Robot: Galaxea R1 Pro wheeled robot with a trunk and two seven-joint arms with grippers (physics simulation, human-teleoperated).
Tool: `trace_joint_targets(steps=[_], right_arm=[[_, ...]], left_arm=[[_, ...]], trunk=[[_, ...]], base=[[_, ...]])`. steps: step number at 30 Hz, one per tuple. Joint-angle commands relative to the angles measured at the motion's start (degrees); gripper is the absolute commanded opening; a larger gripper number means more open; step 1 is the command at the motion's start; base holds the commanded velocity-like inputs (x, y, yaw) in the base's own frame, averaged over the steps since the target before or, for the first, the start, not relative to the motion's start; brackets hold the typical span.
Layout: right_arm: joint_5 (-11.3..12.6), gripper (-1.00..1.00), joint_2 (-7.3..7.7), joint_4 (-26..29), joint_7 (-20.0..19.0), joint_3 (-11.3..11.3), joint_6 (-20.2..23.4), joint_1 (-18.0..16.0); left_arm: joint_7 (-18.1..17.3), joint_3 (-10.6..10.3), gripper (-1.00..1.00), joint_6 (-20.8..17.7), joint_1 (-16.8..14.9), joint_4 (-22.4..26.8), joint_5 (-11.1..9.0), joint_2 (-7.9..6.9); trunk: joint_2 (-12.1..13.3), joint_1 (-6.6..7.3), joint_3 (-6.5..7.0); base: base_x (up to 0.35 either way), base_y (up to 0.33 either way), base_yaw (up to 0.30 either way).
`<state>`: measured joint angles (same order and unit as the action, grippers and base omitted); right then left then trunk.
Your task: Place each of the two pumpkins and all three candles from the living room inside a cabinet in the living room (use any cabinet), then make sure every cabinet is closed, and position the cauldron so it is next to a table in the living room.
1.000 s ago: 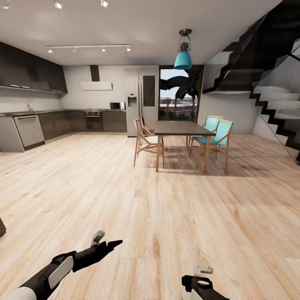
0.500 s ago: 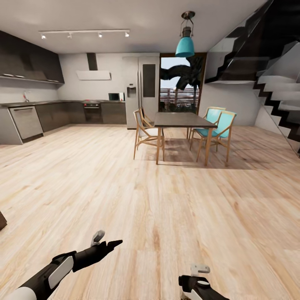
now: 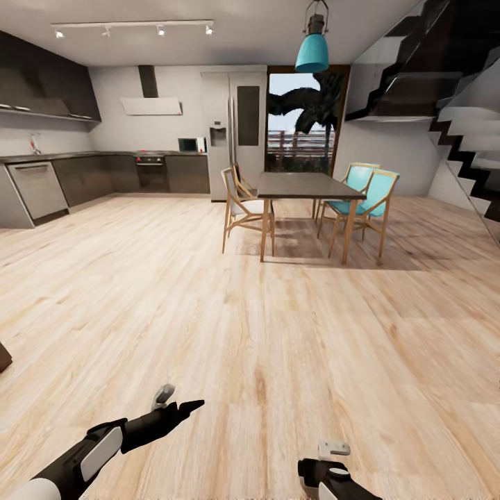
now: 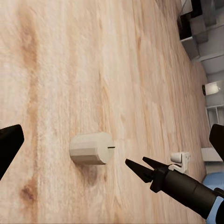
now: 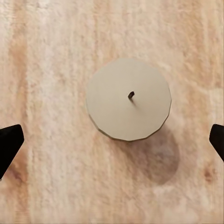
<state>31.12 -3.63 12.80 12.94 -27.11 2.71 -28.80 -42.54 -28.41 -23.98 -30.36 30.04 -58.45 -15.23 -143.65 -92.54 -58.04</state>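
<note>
Centred in the right wrist frame, a pale candle (image 5: 128,99) stands upright on the wooden floor (image 5: 46,56), squarely between the right gripper's (image 5: 112,140) spread-apart fingers, apparently lined up for a pickup; the left gripper (image 4: 112,140) hangs equally splayed, grasping nothing.

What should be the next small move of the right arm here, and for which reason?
Probably lower the right gripper straight down over the candle. The right wrist view looks down on the candle's top and wick, standing upright on the wood floor, about centred between the two spread fingertips, which do not touch it.
</note>
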Motion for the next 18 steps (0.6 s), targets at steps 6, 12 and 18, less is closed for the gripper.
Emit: trace_joint_targets(steps=[6, 12, 18], right_arm=[[0.27, 1.00, 0.03, 0.12, 0.42, -0.49, 0.20, -0.02], [0.25, 1.00, 0.01, 0.12, 0.41, -0.49, 0.13, -0.02], [0.24, 1.00, 0.01, 0.12, 0.42, -0.49, 0.15, -0.02]], left_arm=[[0.00, -0.27, 1.00, -0.45, -0.05, -0.02, -0.55, -0.05], [0.00, -0.24, 1.00, -0.45, -0.05, 0.00, -0.56, -0.06], [0.00, -0.24, 1.00, -0.45, -0.05, -0.01, -0.56, -0.06]], trunk=[[-0.11, -0.14, -1.39], [-0.19, -0.29, -2.72], [-0.27, -0.45, -4.05]], base=[[0.000, 0.000, 0.000], [0.000, 0.000, 0.000], [0.000, 0.000, 0.000]])
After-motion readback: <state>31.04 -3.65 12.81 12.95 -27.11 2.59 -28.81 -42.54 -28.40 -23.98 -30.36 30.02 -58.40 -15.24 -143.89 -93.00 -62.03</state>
